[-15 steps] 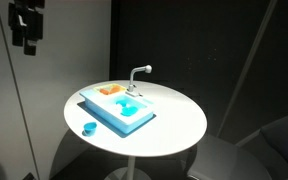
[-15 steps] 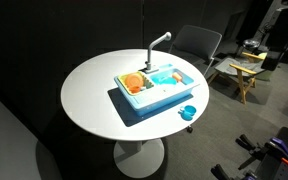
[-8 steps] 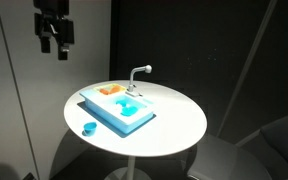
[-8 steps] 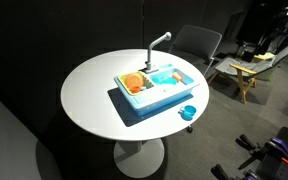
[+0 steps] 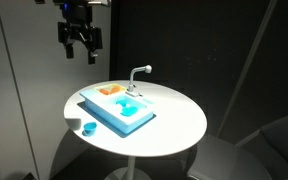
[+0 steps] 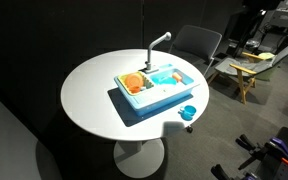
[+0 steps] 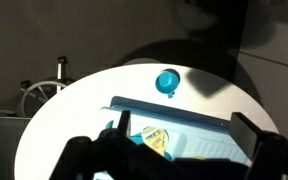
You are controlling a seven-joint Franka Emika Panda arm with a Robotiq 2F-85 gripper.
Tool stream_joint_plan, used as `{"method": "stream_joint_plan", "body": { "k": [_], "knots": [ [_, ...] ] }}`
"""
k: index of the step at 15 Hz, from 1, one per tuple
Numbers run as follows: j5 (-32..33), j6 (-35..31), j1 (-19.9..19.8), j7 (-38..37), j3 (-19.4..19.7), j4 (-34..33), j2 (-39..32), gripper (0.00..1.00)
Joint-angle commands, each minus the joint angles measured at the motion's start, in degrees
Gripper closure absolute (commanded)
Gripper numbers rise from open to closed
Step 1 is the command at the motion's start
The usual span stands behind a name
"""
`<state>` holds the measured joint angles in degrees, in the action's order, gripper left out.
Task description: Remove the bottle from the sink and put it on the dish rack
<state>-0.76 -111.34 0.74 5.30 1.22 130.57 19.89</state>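
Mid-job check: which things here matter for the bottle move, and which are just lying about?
Job: bottle in the sink, dish rack, open end effector.
Lying about: blue round piece on the table, chair.

We find no readable text, label, brand, number or sign anywhere except the printed label on the bottle: none on the sink [image 6: 154,88], the tabletop [image 6: 89,100], or the chair [image 6: 196,43] behind it.

The light blue sink [image 6: 159,98] sits near the middle of the round white tabletop [image 6: 89,95]. The yellow dish rack [image 6: 132,82] forms its left end, and the faucet [image 6: 160,40] rises from its far side. A small blue round piece [image 6: 188,113] lies by the tabletop's near-right edge.
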Motion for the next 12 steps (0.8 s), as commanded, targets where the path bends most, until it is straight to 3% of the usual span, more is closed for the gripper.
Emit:
{"method": "stream_joint_plan", "body": {
  "k": [1,12],
  "knots": [
    [1.4,-2.0,-0.6,5.1,1.6,-4.3,-5.4,0.00],
    [1.9,-7.8,-1.5,14.3,2.6,-14.1,-19.7,0.00]
  ]
}}
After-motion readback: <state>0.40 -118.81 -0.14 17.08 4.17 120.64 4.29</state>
